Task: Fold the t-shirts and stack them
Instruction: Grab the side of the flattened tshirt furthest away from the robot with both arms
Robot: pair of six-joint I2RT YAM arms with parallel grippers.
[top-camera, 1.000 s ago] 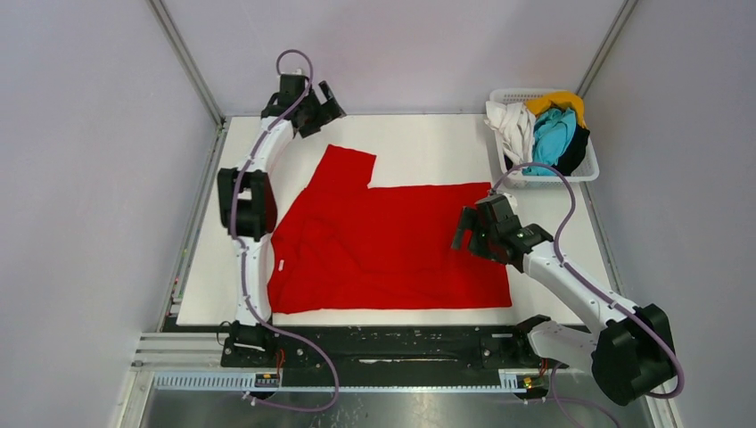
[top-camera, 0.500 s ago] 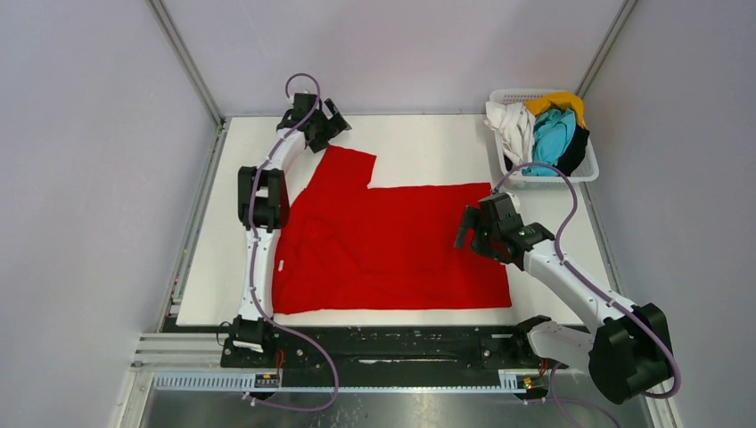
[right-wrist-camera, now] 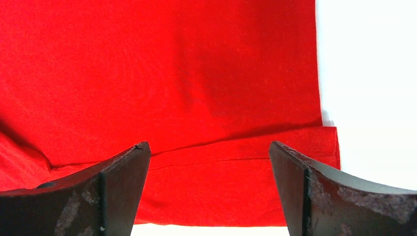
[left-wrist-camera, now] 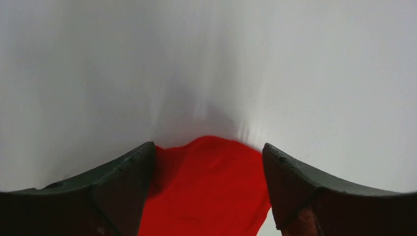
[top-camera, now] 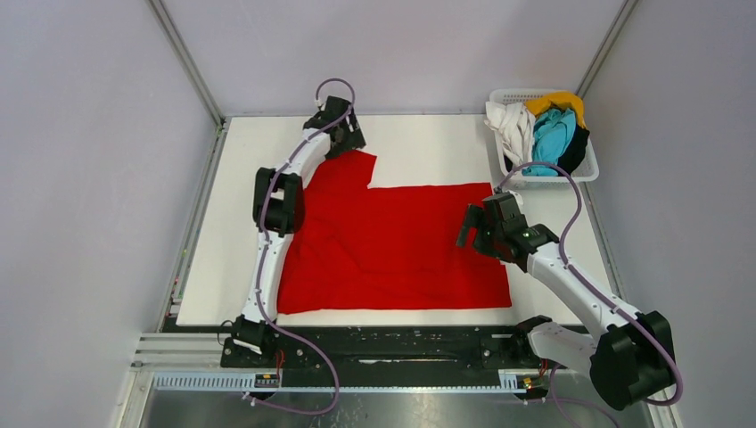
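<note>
We find the left gripper [left-wrist-camera: 207, 147] spread astride the sleeve [top-camera: 349, 171] of the red t-shirt [top-camera: 401, 241], and the right gripper [right-wrist-camera: 209, 145] spread above its body. We advise pinching the edge squarely before folding.

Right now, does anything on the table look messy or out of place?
Mildly. The big red cloth t-shirt lies flat but lopsided: only its far sleeve sticks out, and its sleeve end is rumpled. In the white plastic lattice basket, the crumpled white t-shirt spills over the rim.
</note>
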